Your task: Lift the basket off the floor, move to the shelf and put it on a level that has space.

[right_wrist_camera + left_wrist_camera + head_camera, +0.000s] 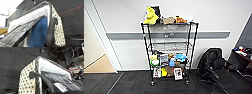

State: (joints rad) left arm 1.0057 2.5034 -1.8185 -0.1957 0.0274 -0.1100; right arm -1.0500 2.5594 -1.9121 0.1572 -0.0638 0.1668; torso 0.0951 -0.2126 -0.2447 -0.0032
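Basket pinched at both ends, black four-tier wire rack [169, 52] centre frame

Left claw [37, 75] and right claw [50, 26] each clamp one of the pale beige woven basket's [26, 83] dark grey handles

A yellow plush [151, 16] sits up high; a black office chair [215, 68], possibly tipped, stands rightward.

White wall [224, 15] with grey rail [214, 34], dark carpet floor [134, 83] — black office chair [214, 67], cluttered desk [242, 53] at right

The basket [31, 79] is cut off; its contents blurred beyond telling.
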